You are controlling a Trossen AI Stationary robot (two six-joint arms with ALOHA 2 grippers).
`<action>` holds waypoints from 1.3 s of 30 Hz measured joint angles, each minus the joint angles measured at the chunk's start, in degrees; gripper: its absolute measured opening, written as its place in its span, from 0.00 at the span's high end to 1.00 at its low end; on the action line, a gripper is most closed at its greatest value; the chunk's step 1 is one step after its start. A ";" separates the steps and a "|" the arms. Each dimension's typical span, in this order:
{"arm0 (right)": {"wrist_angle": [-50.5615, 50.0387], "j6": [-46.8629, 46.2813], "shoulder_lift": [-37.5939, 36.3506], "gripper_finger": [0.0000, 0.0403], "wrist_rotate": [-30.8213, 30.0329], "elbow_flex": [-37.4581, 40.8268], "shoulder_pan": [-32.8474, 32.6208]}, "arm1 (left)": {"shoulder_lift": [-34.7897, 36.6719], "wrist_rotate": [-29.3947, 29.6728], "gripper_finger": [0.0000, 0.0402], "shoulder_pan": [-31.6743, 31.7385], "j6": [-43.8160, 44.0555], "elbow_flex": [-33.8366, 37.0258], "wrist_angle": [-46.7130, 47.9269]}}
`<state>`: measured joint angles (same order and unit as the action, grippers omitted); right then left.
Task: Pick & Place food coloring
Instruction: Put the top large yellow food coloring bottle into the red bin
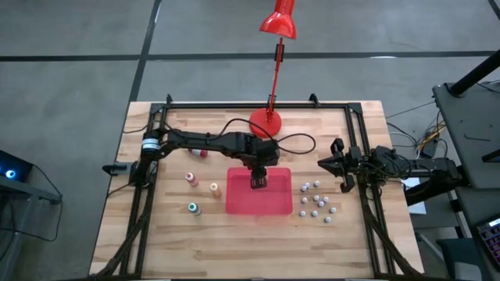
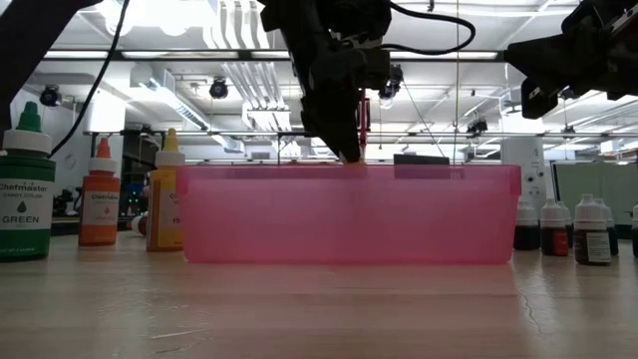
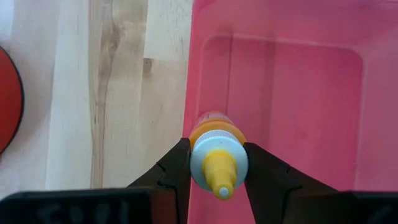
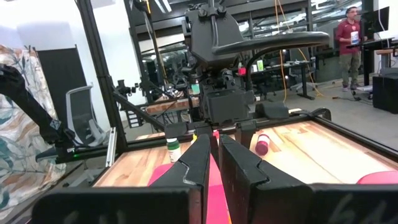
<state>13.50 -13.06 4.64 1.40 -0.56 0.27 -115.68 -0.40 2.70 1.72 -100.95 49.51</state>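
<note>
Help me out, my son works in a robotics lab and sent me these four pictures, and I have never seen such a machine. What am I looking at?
This is a robot with two dark arms at a pale wooden table, each ending in a two-finger gripper. One picture looks down from above, one looks level across the tabletop, and two come from cameras on the wrists. The left gripper holds a tiny yellow-capped food coloring bottle over a flat pink-red plastic tray. The right gripper waits shut at the table's right side. Four more small bottles and a cluster of little grey-white beads lie on the wood, beside a red desk lamp.
</note>
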 joint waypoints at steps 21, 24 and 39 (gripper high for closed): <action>0.00 0.15 0.00 0.93 0.01 0.00 -0.02 | -0.02 -0.02 0.72 0.00 0.40 0.00 0.00; 0.02 0.15 0.00 0.93 0.01 0.00 -0.02 | -0.02 -0.13 0.72 0.00 0.43 0.00 0.01; 0.00 0.15 0.01 0.93 0.01 0.00 -0.02 | -0.04 -0.21 0.72 0.02 0.44 0.00 -0.01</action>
<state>13.50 -12.91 4.65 1.41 -0.56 0.25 -115.72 -0.61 2.72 2.15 -100.95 49.50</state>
